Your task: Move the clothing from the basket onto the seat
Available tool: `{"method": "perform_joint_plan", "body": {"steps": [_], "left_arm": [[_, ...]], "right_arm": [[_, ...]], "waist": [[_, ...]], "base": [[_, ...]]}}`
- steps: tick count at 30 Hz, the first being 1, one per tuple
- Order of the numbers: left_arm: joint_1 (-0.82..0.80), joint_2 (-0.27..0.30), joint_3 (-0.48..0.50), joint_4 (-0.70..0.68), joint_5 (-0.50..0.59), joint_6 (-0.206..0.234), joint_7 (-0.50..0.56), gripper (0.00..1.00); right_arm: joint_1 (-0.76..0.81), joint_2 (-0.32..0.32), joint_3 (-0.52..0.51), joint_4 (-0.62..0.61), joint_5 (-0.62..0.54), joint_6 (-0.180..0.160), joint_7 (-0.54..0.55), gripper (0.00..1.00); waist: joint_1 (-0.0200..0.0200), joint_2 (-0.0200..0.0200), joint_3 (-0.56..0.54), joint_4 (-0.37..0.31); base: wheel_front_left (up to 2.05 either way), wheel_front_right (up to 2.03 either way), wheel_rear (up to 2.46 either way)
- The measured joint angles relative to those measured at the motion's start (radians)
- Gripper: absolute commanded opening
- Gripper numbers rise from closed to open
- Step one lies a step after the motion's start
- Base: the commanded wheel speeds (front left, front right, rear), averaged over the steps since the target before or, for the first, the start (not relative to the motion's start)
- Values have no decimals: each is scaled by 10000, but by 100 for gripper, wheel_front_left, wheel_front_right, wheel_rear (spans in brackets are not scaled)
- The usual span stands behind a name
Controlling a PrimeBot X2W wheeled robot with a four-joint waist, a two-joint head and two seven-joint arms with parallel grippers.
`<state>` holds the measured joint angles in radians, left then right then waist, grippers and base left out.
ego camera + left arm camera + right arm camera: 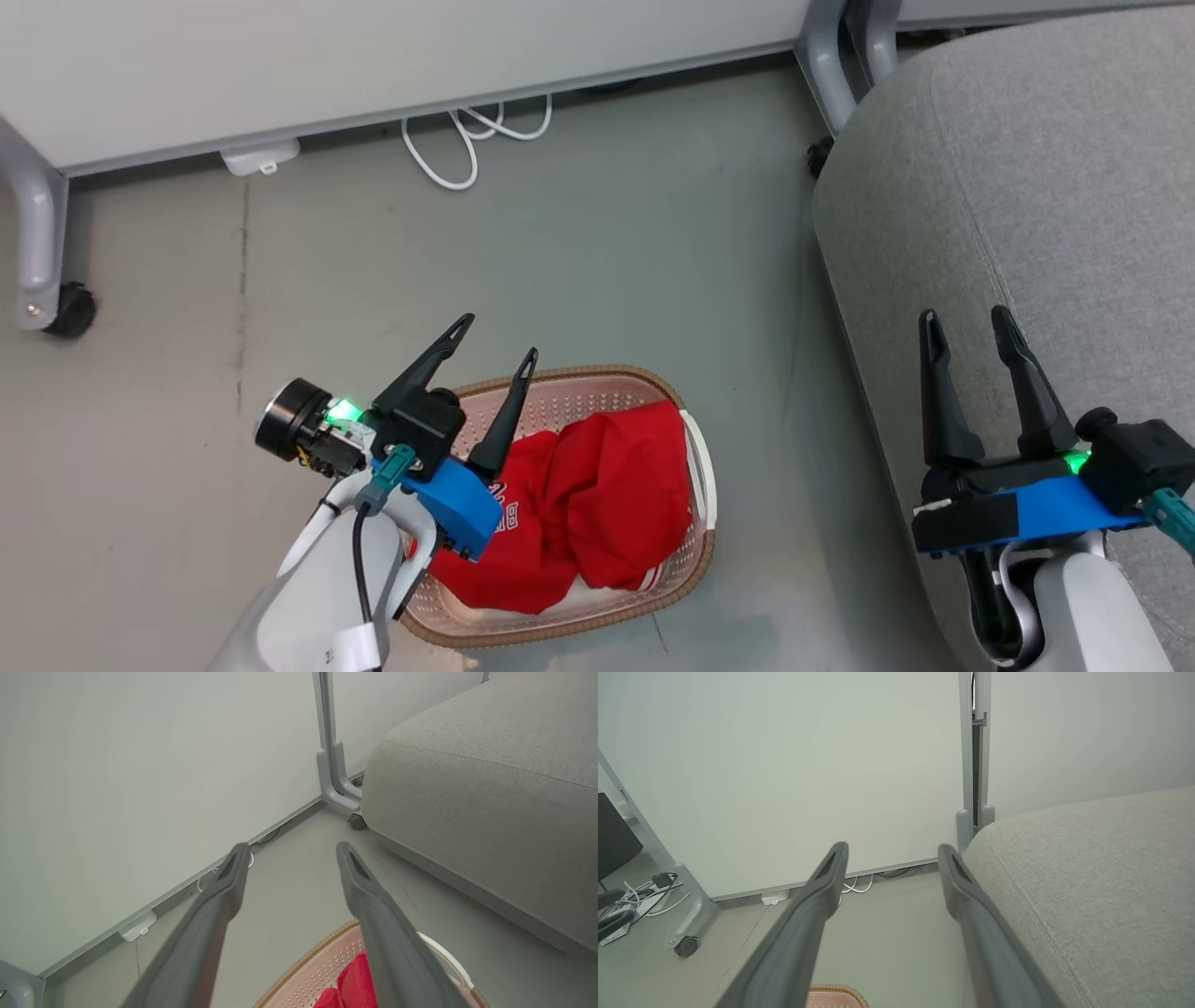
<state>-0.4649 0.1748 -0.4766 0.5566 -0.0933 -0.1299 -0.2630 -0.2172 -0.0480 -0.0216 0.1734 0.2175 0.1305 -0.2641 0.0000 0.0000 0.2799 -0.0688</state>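
Observation:
The red clothing (pixel 597 504) lies bunched in the cream basket (pixel 702 551) with its brown woven rim, on the floor at the lower middle of the head view. White lettering shows on the fabric's left side. My left gripper (pixel 497 338) hangs open above the basket's left rim, fingers pointing up and away with nothing between them. In the left wrist view a fold of the clothing (pixel 356 980) and the basket (pixel 322 970) show under the open gripper (pixel 292 851). My right gripper (pixel 965 322) is open and empty over the grey seat (pixel 1046 187). The seat (pixel 1101 882) extends to both sides of that gripper (pixel 893 851).
A white partition panel (pixel 373 56) on grey castor legs (pixel 37 252) closes off the far side, with a white cable (pixel 467 140) and a small plug block (pixel 260 157) at its foot. Grey floor (pixel 597 252) separates the basket and the seat. More cables (pixel 640 896) lie at the left.

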Motion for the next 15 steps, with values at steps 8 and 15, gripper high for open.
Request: {"method": "perform_joint_plan", "body": {"steps": [8,15], "left_arm": [[-1510,525,-2320,1526,-477,0,0,100],[-2699,690,-4650,3175,-901,0,2,100]], "right_arm": [[-737,-2,249,-194,192,0,-2,100],[-1314,-2,462,-301,391,0,-2,100]], "waist": [[1,0,1277,-429],[1,0,2365,-806]], "base": [[0,0,0],[0,0,0]]}}
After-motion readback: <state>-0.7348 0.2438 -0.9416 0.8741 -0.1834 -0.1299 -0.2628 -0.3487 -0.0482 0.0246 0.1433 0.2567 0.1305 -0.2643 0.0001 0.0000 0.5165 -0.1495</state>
